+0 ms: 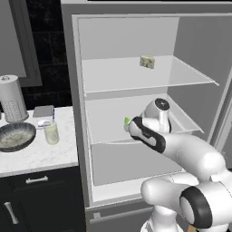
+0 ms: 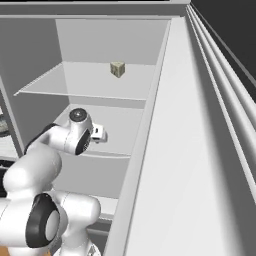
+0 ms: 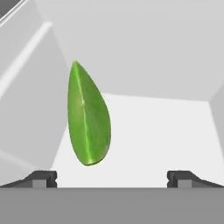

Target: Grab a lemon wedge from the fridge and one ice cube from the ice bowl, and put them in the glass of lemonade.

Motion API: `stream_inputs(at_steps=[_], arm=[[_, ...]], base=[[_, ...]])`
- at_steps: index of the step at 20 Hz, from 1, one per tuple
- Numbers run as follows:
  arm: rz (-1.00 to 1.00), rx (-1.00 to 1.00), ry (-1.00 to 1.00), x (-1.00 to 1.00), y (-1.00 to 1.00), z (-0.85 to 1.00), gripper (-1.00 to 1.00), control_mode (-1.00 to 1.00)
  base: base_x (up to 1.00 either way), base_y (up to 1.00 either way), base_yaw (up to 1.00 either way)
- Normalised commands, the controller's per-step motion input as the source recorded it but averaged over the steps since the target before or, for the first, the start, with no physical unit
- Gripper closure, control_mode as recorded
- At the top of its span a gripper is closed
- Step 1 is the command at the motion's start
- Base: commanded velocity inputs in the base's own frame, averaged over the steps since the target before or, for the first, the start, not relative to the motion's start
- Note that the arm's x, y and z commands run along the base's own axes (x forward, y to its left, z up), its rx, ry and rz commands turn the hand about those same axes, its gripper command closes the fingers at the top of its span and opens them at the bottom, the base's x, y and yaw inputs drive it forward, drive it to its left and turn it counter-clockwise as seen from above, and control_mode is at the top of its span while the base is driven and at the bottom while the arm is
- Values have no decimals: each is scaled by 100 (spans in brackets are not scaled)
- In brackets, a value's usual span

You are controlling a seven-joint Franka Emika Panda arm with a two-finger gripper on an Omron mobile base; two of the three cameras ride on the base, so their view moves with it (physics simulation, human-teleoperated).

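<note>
Jaws wide, lemon wedge (image 3: 88,118) left-of-centre ahead.

You are looking at a kitchen: a tall grey open fridge (image 1: 136,104) at centre, and a white marble counter (image 1: 41,156) above dark navy cabinets (image 1: 41,199) at lower left.

On my hand view, the lemon wedge (image 3: 87,118) shows bright green with a paler stripe down its middle, left of centre, against the white interior of the fridge (image 1: 127,72). On my left base view, a pale yellowish speckled cube (image 1: 147,61) sits upper centre. At the left edge, the dark-grey ice bowl (image 1: 20,140) holds whitish speckles, the glass of lemonade (image 1: 51,133) is pale yellow, and the tabletop (image 1: 50,156) is marbled white over dark navy cabinets (image 1: 41,199).
</note>
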Motion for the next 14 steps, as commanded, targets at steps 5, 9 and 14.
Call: stream_inputs(at_steps=[5,9,14], arm=[[0,0,0,46,1,-13,-100,-100],[9,-1,0,25,9,-28,-100,-100],[15,-3,0,17,12,-29,-100,-100]], base=[[0,0,0],[0,0,0],[0,0,0]])
